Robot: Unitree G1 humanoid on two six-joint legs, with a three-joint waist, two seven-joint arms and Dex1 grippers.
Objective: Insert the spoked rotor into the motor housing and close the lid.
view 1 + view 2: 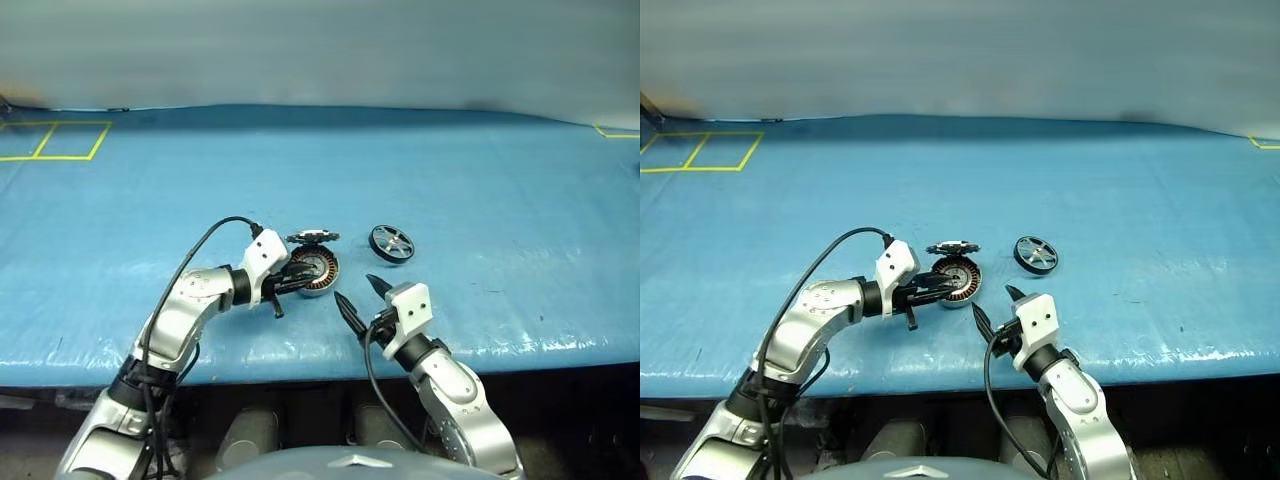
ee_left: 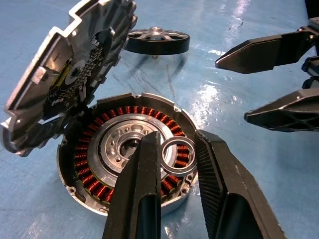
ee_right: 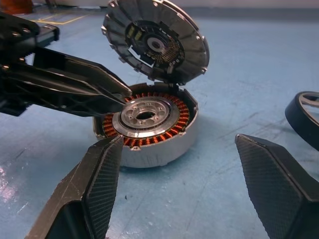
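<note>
The motor housing [image 3: 149, 155], a silver cup with copper windings, sits on the blue table near the front. Its lid [image 1: 312, 238] stands tilted up from the far rim, toothed underside facing me. My left gripper [image 2: 175, 140] reaches in from the left over the housing's open top and is shut on a small thin ring [image 2: 177, 155] above the windings. To the right of the housing, tilted on the table, lies the spoked rotor [image 1: 391, 243], apart from both grippers. My right gripper [image 1: 360, 296] hovers open just in front of and right of the housing, holding nothing.
The blue table cover [image 1: 480, 190] stretches far back and to both sides. Yellow tape squares [image 1: 55, 140] mark the far left corner, and a yellow mark [image 1: 615, 132] shows at the far right. The table's front edge [image 1: 300, 372] runs just below the grippers.
</note>
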